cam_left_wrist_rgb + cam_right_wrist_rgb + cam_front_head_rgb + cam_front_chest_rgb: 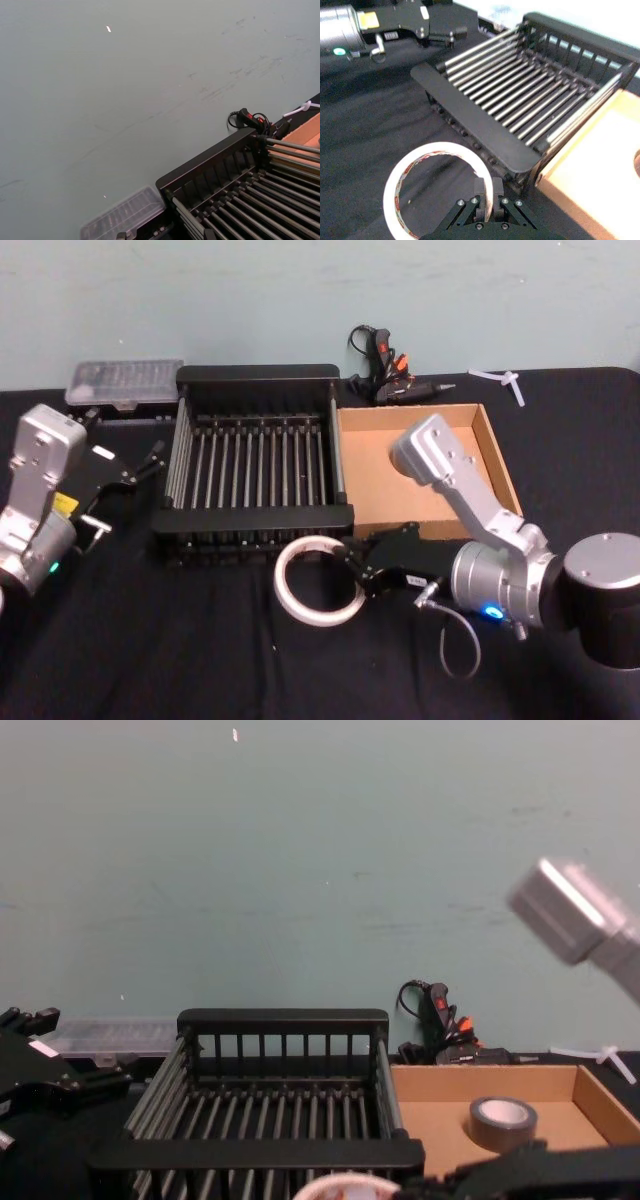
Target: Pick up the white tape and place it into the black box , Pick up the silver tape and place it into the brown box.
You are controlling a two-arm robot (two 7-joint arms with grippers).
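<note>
White tape (pixel 432 187) sits pinched at its rim by my right gripper (pixel 485 197), just before the black box (pixel 530 100).

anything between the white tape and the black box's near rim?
Nothing: in the head view, no tabletop shows between the white tape and the black box. The right gripper grips the tape's ring on its right side.

Head looks down, chest level; both share black box (pixel 258 462).
</note>
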